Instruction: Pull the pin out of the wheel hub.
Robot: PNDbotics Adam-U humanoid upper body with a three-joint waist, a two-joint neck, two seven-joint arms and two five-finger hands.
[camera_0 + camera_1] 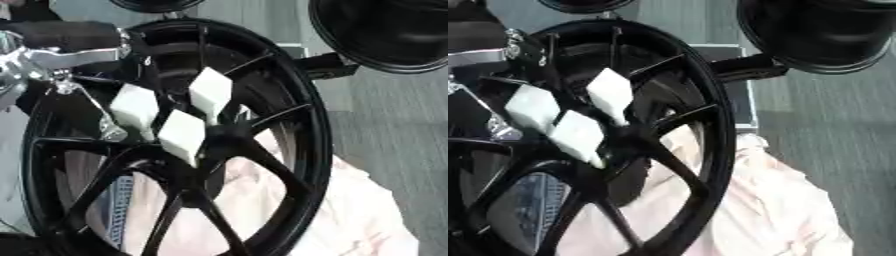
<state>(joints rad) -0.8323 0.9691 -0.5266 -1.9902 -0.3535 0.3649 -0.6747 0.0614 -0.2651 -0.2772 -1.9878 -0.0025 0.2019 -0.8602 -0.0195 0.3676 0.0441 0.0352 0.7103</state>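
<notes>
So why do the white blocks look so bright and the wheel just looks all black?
Left eye view: the white blocks catch the light and wash out, with soft, slightly blurred edges, while the wheel spokes merge into shadow. Right eye view: the same, and the pale cloth behind looks hazy with little detail.

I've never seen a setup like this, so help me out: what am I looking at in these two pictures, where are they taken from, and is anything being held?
Both pictures come from the two eyes of a camera in a humanoid robot's head: the same moment and nearly the same view. Filling them is a black spoked wheel standing upright, with a pale pink cloth behind it. Another black wheel sits at the upper right. The robot's left arm, black with silver joints, enters at the upper left. Three white blocks sit at the hub. They are neither its fingertips nor wheel parts, and I cannot make out a pin. The right hand is out of view.
</notes>
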